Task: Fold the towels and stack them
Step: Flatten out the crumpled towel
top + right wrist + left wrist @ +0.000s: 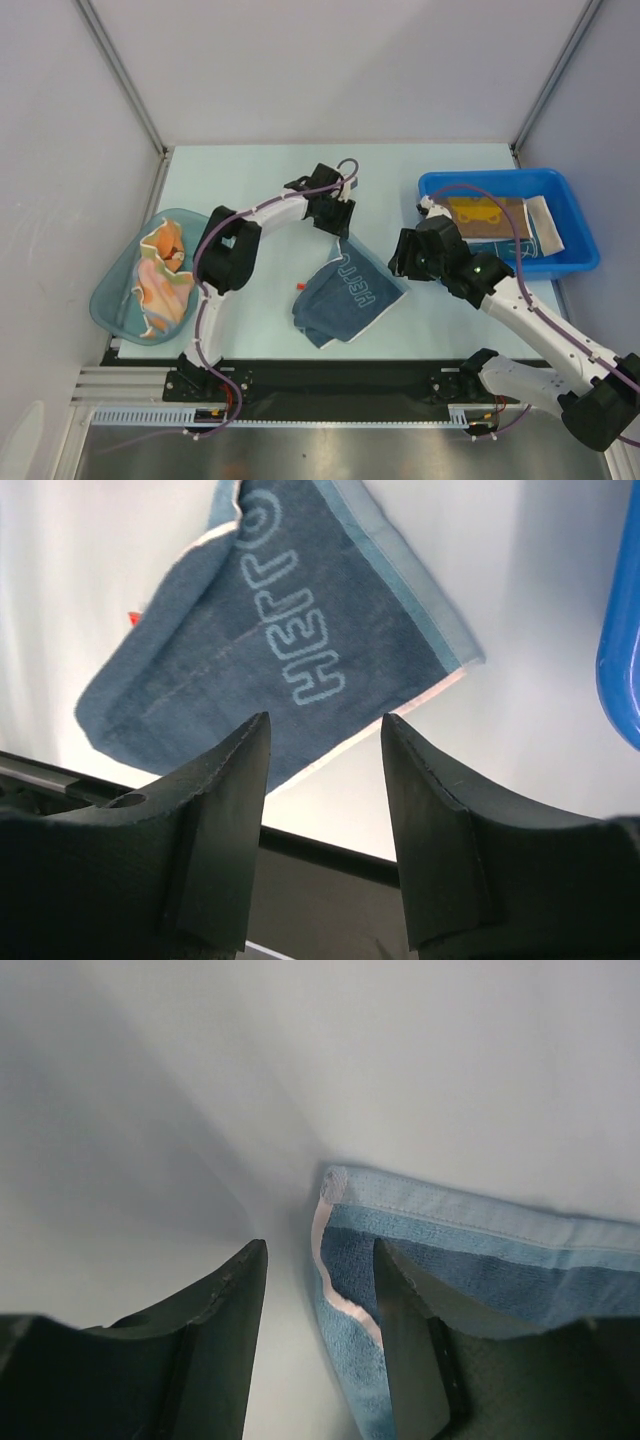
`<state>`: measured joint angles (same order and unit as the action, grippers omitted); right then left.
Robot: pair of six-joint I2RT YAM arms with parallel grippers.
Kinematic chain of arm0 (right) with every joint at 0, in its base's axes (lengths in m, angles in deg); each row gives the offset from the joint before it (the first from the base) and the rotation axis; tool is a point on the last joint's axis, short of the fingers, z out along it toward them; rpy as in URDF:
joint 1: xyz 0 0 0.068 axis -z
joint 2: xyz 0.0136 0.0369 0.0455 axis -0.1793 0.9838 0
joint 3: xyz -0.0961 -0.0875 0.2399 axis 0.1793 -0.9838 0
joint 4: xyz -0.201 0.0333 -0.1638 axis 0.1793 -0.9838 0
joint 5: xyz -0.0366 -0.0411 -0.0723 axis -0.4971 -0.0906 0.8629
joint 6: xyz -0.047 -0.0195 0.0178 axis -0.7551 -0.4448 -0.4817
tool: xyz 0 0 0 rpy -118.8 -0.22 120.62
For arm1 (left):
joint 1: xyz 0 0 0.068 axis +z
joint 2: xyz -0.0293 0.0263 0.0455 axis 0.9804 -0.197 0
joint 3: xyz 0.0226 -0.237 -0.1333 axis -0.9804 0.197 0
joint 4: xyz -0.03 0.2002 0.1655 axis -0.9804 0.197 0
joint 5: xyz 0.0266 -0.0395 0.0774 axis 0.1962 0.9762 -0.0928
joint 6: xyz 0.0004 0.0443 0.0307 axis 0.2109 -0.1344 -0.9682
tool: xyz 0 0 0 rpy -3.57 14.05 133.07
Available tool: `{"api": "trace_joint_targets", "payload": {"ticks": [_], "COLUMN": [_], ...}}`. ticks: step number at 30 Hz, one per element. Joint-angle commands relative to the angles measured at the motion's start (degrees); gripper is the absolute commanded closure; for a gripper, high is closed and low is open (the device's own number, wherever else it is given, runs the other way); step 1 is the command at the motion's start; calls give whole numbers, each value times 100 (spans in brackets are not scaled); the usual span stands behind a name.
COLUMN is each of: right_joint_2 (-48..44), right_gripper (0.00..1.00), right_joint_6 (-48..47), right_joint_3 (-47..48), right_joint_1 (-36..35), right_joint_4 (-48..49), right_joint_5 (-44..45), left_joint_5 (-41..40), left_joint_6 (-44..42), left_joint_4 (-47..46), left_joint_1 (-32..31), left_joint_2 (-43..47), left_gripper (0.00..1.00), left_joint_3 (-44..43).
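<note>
the teal "hello" towel (352, 295) lies rumpled, its far corner against one finger of the left gripper (320, 1255), jaws parted. the right gripper (325, 730) hangs over the towel's right edge, jaws apart and empty. bare table (250, 180) stretches beyond the towel's far edge.

Pale outlined "HELLO" on the teal-blue towel (250, 670); yellow print on the brown towel (487, 215), can't be made out

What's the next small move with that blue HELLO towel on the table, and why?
Probably nudge the left gripper toward the teal-blue cloth "HELLO" towel and close on its far corner: the jaws stand apart with only the towel's hem edge in the gap. The right gripper hovers open and empty nearby.
</note>
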<state>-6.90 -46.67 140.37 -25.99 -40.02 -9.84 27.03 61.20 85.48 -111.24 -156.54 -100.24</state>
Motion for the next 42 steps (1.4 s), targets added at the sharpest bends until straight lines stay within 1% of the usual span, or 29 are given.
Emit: {"api": "trace_joint_targets", "payload": {"ticks": [1,3,4,8,11,12,14,15,17,18,19,20,21,22,23,24,25,27,28,31,33,34,36,37,40,42], "right_joint_2": [-146,-198,-199,-216,-216,-216,-199,-181,-94,-50,12,160,283,389,721,898,1074,1617,1803,2498,2884,3217,3544,3850,4334,4450], "right_gripper": [48,48,49,49,50,50,50,50,50,51,51,51,52,51,51,50,49,46,46,48,49,50,52,52,53,55], "right_joint_6": [63,71,71,36,45,54,54,71,132,159,177,194,194,194,160,116,80,-7,-43,-131,-166,-209,-254,-263,-254,-193], "right_joint_3": [-144,-206,-215,-259,-276,-268,-277,-277,-276,-268,-250,-224,-198,-137,64,153,285,609,689,1006,1173,1313,1410,1507,1700,1727], "right_joint_1": [-34,-34,-34,-34,-33,-34,-34,-34,-34,-34,-42,-51,-86,-112,-156,-191,-227,-236,-227,-140,45,98,238,274,336,327], "right_joint_4": [-7,10,10,19,2,2,-16,-7,36,72,185,273,431,476,494,537,607,687,818,1020,1117,1135,1275,1302,1241,1363], "right_joint_5": [175,157,157,209,244,262,315,332,333,289,245,193,122,113,139,174,157,104,130,148,-27,-80,-159,-212,-204,-116], "left_joint_5": [316,403,517,527,369,325,272,263,202,123,131,149,62,18,-9,-1,121,18,-314,-913,-906,-897,-818,-818,-748,-721], "left_joint_6": [-204,-178,-151,-134,-107,-99,-72,-72,-28,7,129,191,270,453,560,656,797,920,1052,1298,1351,1413,1405,1404,1413,1413], "left_joint_4": [-116,-107,-107,-124,-37,59,113,34,-45,-185,-282,-352,-449,-493,-555,-642,-704,-723,-644,-231,-326,-362,-432,-432,-388,-415], "left_joint_1": [-18,-36,-36,-106,-124,-124,-124,-124,-98,-71,16,78,148,323,429,534,727,860,939,1123,1212,1290,1309,1309,1309,1309], "left_joint_2": [-175,-333,-482,-685,-764,-756,-590,-493,-29,174,367,761,948,1123,1334,1658,1835,2195,2250,2390,2487,2548,2567,2540,2514,2514], "left_gripper": [48,49,51,55,62,71,84,93,100,100,100,100,100,100,100,100,100,100,100,100,100,100,100,100,100,100], "left_joint_3": [-417,-514,-584,-593,-584,-567,-445,-165,170,589,828,1048,1459,1681,1892,2286,2481,2885,2957,3098,3317,3362,3388,3362,3274,3283]}}
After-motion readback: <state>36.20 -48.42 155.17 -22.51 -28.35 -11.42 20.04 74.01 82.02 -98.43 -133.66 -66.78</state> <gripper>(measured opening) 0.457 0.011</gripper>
